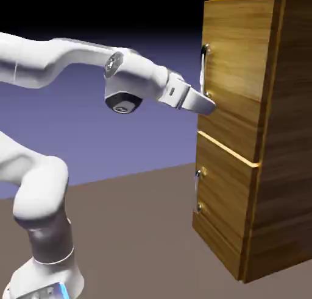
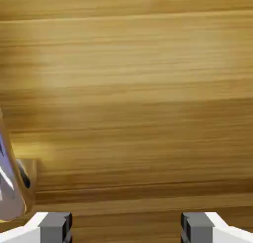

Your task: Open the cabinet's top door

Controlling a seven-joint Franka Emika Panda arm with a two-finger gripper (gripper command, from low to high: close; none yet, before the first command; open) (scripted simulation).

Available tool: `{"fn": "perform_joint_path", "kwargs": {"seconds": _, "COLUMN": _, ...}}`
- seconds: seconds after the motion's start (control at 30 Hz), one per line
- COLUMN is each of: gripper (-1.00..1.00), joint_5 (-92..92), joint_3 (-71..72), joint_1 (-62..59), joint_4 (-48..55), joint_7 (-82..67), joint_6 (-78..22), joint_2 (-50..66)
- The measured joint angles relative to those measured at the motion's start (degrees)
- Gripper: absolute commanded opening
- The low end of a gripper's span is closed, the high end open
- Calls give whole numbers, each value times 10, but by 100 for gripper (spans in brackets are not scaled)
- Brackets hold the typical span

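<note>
Exterior view: one cabinet (image 1: 259,130) stands at the right, with two front panels. The top door (image 1: 234,72) appears flush with the carcass and carries one vertical silver handle (image 1: 203,69); the lower panel (image 1: 222,194) carries one handle as well. The gripper (image 1: 209,105) sits at the bottom end of the upper handle, against the door face; finger spread cannot be judged here.

Hand view: two fingertips (image 2: 55,227) set wide apart, nothing between them. Wood grain fills the frame. The handle's lower end (image 2: 12,187) lies outside the left fingertip.
</note>
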Motion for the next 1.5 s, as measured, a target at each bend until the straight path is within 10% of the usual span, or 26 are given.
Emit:
{"fn": "perform_joint_path", "kwargs": {"seconds": 1.1, "gripper": 0, "joint_5": 703, "joint_3": 248, "joint_1": -277, "joint_4": 140, "joint_7": -510, "joint_6": -60, "joint_2": -85}}
{"fn": "perform_joint_path", "kwargs": {"seconds": 1.13, "gripper": -100, "joint_5": 704, "joint_3": 249, "joint_1": -279, "joint_4": 141, "joint_7": -510, "joint_6": -60, "joint_2": -84}}
{"fn": "perform_joint_path", "kwargs": {"seconds": 1.5, "gripper": -100, "joint_5": 534, "joint_3": 63, "joint_1": -120, "joint_4": 18, "joint_7": -475, "joint_6": -197, "joint_2": -132}}
